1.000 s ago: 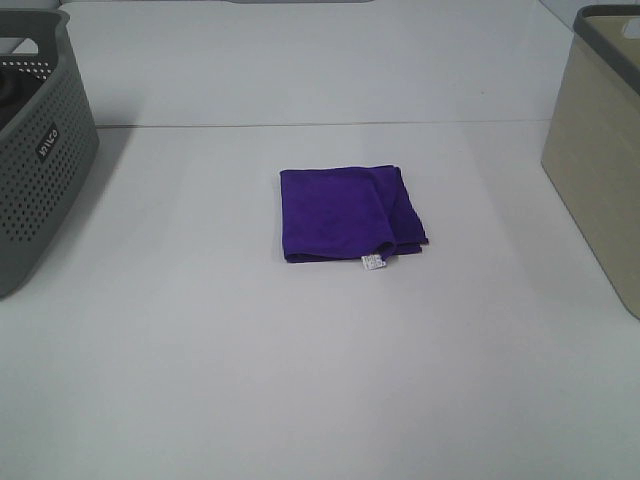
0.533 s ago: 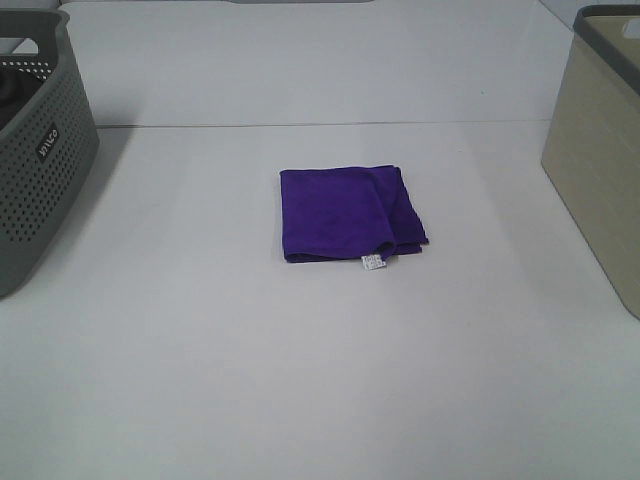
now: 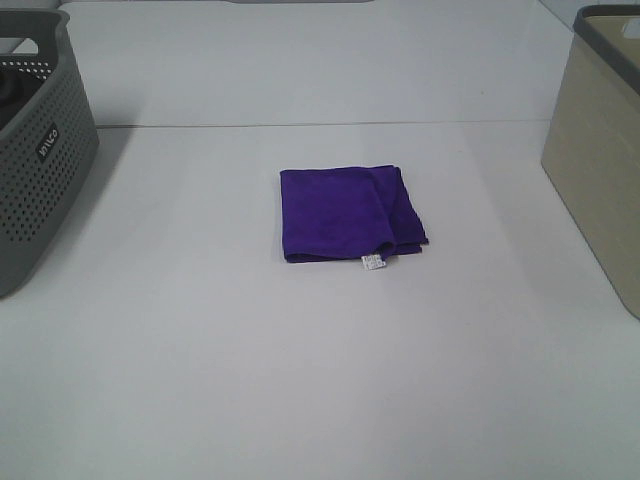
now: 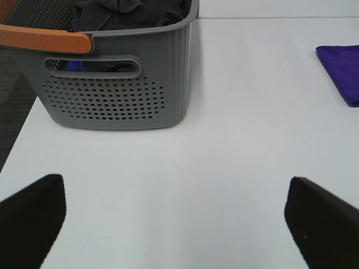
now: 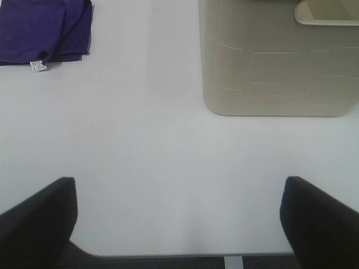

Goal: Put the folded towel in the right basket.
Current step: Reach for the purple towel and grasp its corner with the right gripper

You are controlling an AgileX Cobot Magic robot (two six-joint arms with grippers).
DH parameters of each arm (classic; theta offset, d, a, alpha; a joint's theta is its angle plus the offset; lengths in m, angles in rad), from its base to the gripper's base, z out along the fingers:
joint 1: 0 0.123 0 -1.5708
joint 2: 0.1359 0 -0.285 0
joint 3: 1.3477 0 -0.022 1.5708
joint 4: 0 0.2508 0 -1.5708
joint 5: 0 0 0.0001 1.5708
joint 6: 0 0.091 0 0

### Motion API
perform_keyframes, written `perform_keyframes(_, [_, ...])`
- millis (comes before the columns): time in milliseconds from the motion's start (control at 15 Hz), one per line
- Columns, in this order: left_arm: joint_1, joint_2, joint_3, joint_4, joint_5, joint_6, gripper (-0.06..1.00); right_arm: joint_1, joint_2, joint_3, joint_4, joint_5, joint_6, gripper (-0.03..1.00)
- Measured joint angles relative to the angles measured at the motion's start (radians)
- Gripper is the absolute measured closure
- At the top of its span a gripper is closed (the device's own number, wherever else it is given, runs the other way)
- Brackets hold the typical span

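Currently the left gripper (image 4: 176, 221) is spread wide, its two dark fingertips far apart over bare table (image 3: 300, 380), holding and touching nothing. The right gripper (image 5: 178, 221) is likewise released, with nothing between its fingertips.

The folded towel (image 3: 345, 213), deep purple, lies flat at the middle of the table, well apart from both baskets. A small white tag (image 3: 372, 262) sticks out at its near edge; its print is too small to read.

The grey basket (image 3: 40, 170) at far left bears a dark label (image 3: 47, 141) with pale lettering I cannot make out. It holds dark clothing (image 4: 129, 14). The beige basket (image 3: 600, 170) stands at far right; its inside is hidden.
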Motion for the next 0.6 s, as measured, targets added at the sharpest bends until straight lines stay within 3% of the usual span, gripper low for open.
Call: perform_keyframes(600, [0.0, 0.0, 0.0, 0.0, 0.0, 0.0, -0.05, 0.0, 0.0, 0.0, 0.0, 0.0, 0.0, 0.02])
